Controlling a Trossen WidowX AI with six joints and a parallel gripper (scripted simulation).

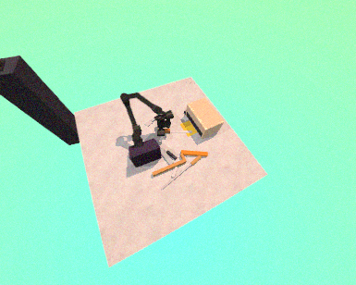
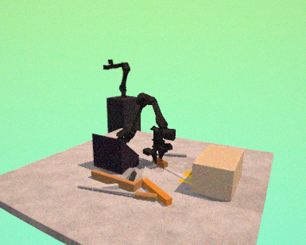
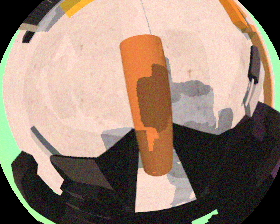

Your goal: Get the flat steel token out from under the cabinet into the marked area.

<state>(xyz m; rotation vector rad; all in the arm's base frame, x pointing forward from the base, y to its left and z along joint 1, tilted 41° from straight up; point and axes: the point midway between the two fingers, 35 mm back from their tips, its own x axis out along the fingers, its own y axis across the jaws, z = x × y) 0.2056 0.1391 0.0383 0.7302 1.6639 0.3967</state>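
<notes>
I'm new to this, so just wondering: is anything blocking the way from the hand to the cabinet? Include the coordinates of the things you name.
Nothing visible stands between the hand [image 1: 165,132] [image 2: 160,159] and the cabinet [image 1: 204,117] [image 2: 213,180]; only the held tool's thin rod [image 1: 179,132] [image 2: 176,175] spans it.

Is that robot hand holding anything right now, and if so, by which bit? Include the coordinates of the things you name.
Yes: the gripper [image 1: 164,132] [image 2: 160,160] [image 3: 152,129] holds a thin rod-like tool by its thick orange handle [image 1: 167,130] [image 2: 162,162] [image 3: 145,60], near the end away from the rod.

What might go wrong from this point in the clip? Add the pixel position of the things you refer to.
The gripper [image 1: 165,132] [image 2: 160,160] [image 3: 152,129] holds the tool by its orange handle [image 1: 167,130] [image 2: 161,162] [image 3: 145,65], and the thin rod runs toward the cabinet [image 1: 205,116] [image 2: 214,171]. The rod might push the hidden token deeper. Being so thin, it might also slide over the token. Dragging out might leave the token across the edge of the yellow marking [image 1: 187,126] [image 2: 187,173] [image 3: 77,7].
</notes>
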